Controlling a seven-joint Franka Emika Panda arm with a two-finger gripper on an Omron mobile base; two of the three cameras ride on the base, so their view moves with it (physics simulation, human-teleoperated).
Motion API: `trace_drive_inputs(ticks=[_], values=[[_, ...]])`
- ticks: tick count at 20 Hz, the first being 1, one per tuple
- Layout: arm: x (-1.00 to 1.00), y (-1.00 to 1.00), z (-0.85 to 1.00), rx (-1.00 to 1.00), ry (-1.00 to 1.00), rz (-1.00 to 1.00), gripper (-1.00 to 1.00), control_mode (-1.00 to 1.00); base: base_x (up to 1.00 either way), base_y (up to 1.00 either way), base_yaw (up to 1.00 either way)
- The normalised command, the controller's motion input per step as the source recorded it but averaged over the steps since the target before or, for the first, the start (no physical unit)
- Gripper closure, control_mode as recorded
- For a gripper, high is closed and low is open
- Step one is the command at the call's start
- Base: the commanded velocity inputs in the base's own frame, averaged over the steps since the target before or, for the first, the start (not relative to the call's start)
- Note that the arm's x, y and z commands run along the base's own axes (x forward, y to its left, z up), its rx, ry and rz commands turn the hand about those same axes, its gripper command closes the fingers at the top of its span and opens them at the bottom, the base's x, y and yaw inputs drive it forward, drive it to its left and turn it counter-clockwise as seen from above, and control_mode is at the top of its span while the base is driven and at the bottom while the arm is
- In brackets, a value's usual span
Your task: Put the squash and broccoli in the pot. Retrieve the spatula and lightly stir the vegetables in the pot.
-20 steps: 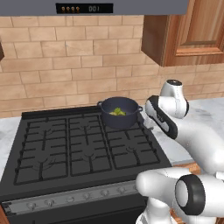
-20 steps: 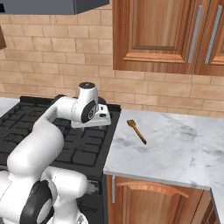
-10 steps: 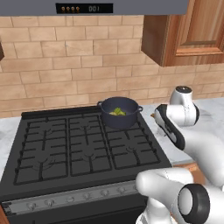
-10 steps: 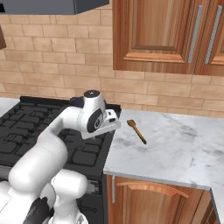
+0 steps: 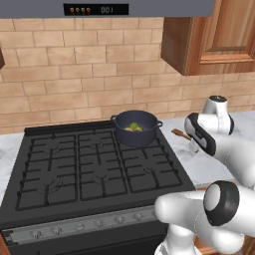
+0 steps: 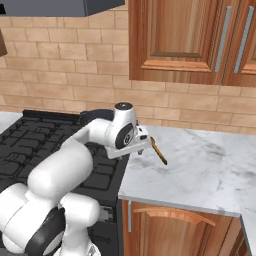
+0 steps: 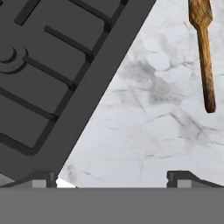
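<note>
Sitting on the back right burner of the black stove (image 5: 99,169) in the left base view, the pot (image 5: 136,128) is round and dark blue-grey, with a small loop handle at each side. Inside it lie the vegetables (image 5: 133,127), a little yellow-green heap; squash and broccoli cannot be told apart there. To the right of the pot, the spatula (image 5: 180,133) lies on the counter (image 5: 211,167).

From the right base view, the spatula (image 6: 159,150) is a thin brown stick flat on the marble counter (image 6: 200,175), just beside the arm's wrist.

Through the hand view, the gripper (image 7: 113,177) stands wide apart and holds nothing, above bare marble beside the stove (image 7: 52,70) edge. The spatula (image 7: 204,52) is dark brown wood with a broader end, well apart from either fingertip.
</note>
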Motion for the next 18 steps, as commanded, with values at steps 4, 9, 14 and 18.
trace_drive_inputs(ticks=[4,9,14,18], values=[[0.16,-0.24,-0.17,0.0,-0.02,0.0,-1.0,-1.0,0.0,0.0,0.0],[0.2,-0.18,-0.22,0.0,-0.07,0.0,-1.0,-1.0,0.0,0.0,0.0],[0.33,-0.31,-0.13,0.0,0.0,0.0,-1.0,-1.0,0.0,0.0,0.0],[0.32,-0.37,-0.17,0.0,0.05,0.0,-1.0,-1.0,0.0,0.0,0.0]])
